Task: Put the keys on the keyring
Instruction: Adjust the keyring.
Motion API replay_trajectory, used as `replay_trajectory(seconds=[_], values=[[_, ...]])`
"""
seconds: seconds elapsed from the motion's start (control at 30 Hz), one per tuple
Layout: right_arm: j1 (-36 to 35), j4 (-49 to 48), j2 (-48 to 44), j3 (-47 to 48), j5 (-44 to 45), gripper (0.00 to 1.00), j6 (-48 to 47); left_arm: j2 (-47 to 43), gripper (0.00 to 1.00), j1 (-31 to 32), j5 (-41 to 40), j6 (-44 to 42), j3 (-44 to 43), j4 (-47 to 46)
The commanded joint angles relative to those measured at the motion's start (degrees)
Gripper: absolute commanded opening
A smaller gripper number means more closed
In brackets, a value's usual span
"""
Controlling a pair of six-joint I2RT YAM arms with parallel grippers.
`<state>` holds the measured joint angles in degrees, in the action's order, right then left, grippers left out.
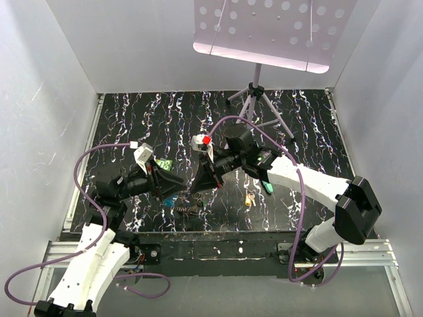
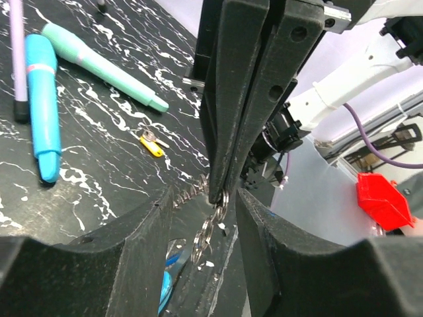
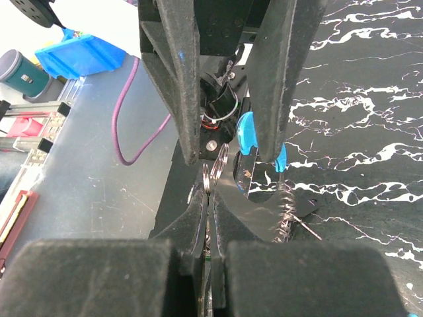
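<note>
Left gripper (image 2: 205,193) is partly open, fingers straddling the tips of the right gripper (image 3: 209,201) without touching anything. Right gripper is pressed together, pinching small metal rings (image 3: 215,173) between its tips. The keyring (image 3: 246,134) hangs from the right gripper's tips, between both grippers. A yellow key (image 1: 249,199) lies apart to the right of the right gripper, near a teal pen (image 1: 268,187).

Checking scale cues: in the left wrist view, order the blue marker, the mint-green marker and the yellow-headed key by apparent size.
Largest, unranked: the blue marker and the mint-green marker look alike in length, and the blue one lies nearer the camera.
Smallest: the yellow-headed key.
</note>
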<state>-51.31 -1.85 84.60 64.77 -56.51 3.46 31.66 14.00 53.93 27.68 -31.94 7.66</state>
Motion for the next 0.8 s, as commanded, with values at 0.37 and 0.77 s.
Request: replay_trajectory(seconds=[0.37,0.77], values=[[0.6,-2.4,-2.1,0.4,1.2,0.01,0.1,3.1,0.33,0.0,7.3,3.0,-2.2,-3.4],[0.6,-2.2,-1.8,0.5,1.5,0.01,0.3,5.4,0.26,1.0,7.4,0.8,-3.2,-1.9]])
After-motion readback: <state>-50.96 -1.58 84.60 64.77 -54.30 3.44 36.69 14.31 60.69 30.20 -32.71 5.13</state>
